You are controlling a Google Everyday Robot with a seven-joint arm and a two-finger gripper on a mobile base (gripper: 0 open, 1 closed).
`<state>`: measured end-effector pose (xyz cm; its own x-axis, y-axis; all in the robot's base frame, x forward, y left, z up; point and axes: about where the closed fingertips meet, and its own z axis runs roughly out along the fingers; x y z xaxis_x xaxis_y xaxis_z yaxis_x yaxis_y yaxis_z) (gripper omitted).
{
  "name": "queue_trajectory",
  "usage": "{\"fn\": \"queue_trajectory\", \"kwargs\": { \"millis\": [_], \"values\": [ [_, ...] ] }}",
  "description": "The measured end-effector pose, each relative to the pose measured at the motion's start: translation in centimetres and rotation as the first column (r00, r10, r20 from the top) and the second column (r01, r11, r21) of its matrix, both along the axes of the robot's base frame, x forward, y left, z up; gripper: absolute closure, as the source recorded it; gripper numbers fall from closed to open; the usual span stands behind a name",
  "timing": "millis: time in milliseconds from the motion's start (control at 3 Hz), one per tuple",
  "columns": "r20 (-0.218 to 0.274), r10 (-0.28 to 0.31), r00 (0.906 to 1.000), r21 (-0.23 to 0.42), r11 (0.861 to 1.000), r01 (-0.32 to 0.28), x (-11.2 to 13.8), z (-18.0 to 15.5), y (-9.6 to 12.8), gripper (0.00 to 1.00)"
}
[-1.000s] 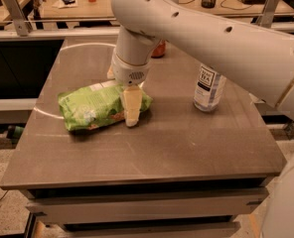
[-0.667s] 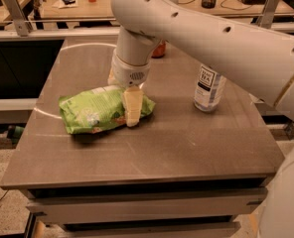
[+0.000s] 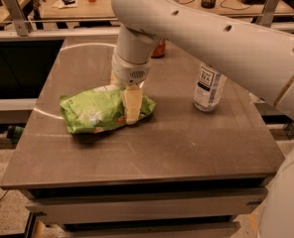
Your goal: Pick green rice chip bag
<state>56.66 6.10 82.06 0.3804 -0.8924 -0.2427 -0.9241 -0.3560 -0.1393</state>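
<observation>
The tool (image 3: 123,103) sits over the bag's (image 3: 90,112) right end, left of the worktop's (image 3: 186,143) centre, placed for gripping; whether it pinches yet cannot be told.

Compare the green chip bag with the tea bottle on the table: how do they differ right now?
The green rice chip bag lies flat; the tea bottle stands upright. The bag is bright green, the bottle clear with a white label. The gripper is down on the bag; the bottle stands apart from it. Both rest on the table.
</observation>
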Motion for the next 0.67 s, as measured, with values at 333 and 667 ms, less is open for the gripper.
{"fn": "queue_trajectory", "kwargs": {
  "millis": [333,667],
  "values": [
    [0.001,-0.001,1.0000,0.003,1.000,0.001,0.0,0.1,0.0,1.00],
    [0.016,-0.025,0.9996,0.116,0.993,0.023,-0.5,3.6,-0.7,1.00]
  ]
}}
